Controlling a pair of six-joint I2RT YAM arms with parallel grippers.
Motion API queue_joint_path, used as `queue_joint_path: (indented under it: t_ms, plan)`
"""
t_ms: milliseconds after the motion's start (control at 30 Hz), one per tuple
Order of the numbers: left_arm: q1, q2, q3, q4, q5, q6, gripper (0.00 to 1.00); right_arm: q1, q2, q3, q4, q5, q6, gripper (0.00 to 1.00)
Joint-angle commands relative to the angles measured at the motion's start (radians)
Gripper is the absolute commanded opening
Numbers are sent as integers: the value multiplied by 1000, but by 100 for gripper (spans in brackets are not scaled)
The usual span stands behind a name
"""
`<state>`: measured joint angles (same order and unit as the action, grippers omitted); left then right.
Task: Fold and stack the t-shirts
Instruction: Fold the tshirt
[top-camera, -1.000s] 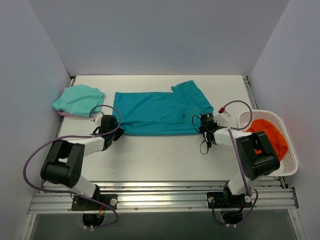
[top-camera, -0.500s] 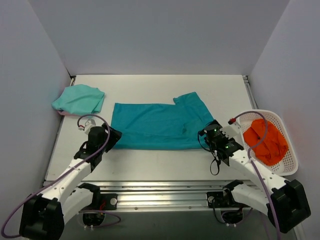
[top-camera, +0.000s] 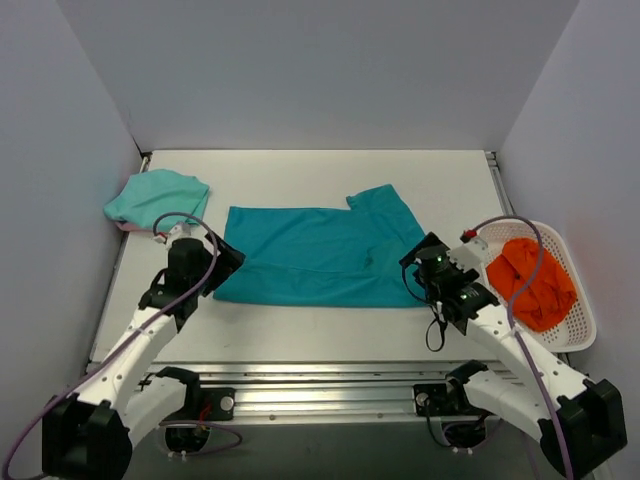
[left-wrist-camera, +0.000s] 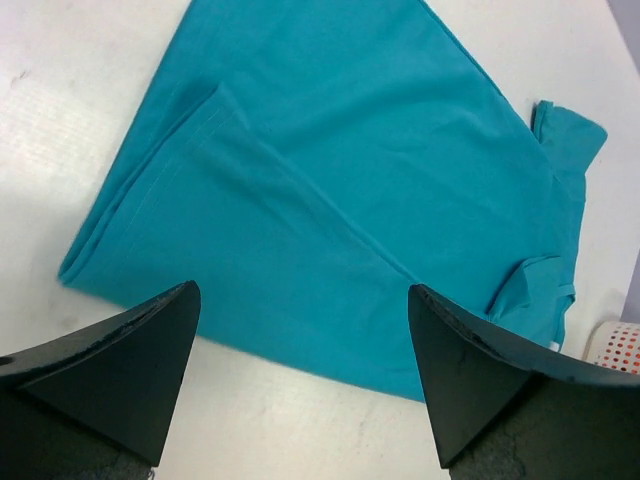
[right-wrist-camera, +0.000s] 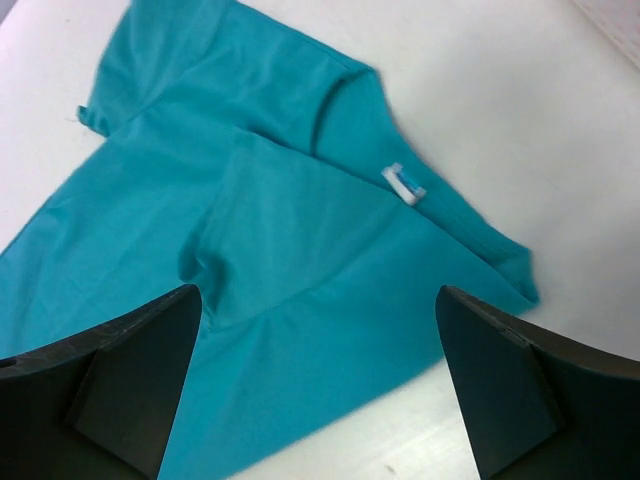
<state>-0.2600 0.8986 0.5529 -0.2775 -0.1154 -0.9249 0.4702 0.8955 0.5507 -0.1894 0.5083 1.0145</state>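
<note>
Looking from above, you can hardly make out either gripper's fingers beneath the wrists. The wrist cameras settle it: your left gripper (left-wrist-camera: 300, 300) and right gripper (right-wrist-camera: 320, 295) both stand wide apart, holding nothing, over the deep teal t-shirt (top-camera: 320, 258). It lies flat on the table (top-camera: 320, 330), seemingly folded lengthwise. Only the overhead view shows the mint t-shirt (top-camera: 157, 198), bunched at the far left, and the basket (top-camera: 575, 335) holding orange cloth (top-camera: 530, 280).
</note>
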Motion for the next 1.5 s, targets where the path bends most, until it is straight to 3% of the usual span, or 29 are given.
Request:
queue_joint_path:
  t_ms: [0, 167, 367, 500, 633, 967, 1467]
  plan:
    - [56, 210, 201, 179, 143, 188, 94, -25, 178, 124, 217, -17, -155, 100]
    - [88, 566, 424, 227, 141, 305, 94, -146, 552, 384, 382, -175, -254, 100]
    - [176, 848, 576, 374, 259, 302, 94, -182, 895, 673, 452, -192, -332, 100]
    - [212, 931, 625, 406, 316, 294, 94, -205, 1077, 872, 453, -169, -409, 100]
    - [245, 982, 636, 443, 344, 285, 94, -243, 1233, 968, 496, -198, -442, 100]
    - [255, 991, 631, 475, 379, 275, 94, -301, 1418, 1161, 502, -158, -488, 100]
    - [255, 1048, 656, 489, 361, 264, 94, -231, 1485, 1220, 472, -137, -456, 98]
